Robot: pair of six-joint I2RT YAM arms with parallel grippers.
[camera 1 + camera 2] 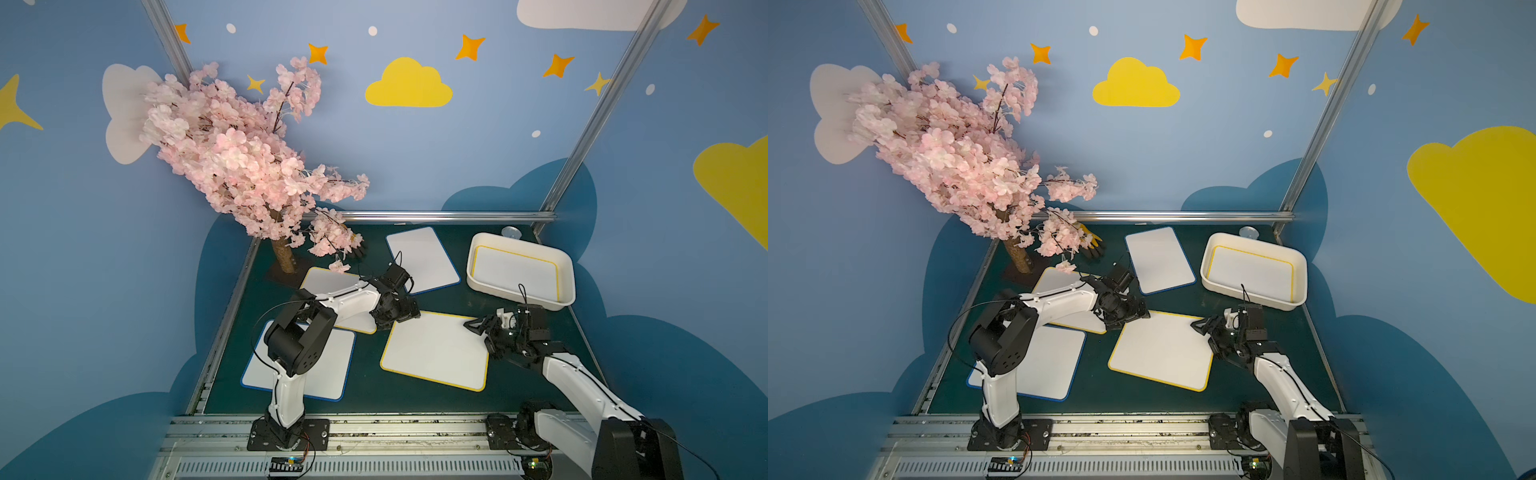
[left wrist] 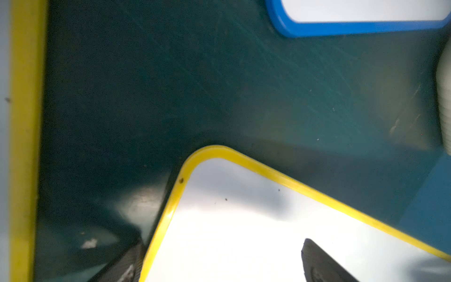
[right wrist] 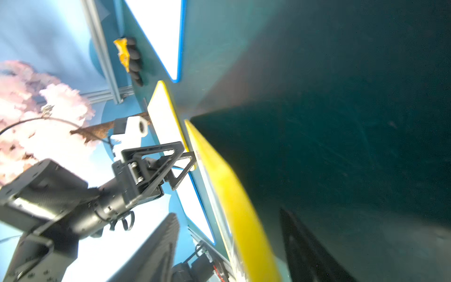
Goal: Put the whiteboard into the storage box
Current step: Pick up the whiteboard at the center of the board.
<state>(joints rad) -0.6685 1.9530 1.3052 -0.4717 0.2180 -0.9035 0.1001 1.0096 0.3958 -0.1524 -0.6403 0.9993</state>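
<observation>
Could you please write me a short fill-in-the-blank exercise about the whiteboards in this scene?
The whiteboard lying inside the white rectangular plastic storage box has a ____ frame. On the dark green table, the rectangular whiteboard closest to the metal rear rail has a ____ frame. Outside the box, ____ whiteboards lie on the table. Missing words: yellow; blue; four.
</observation>
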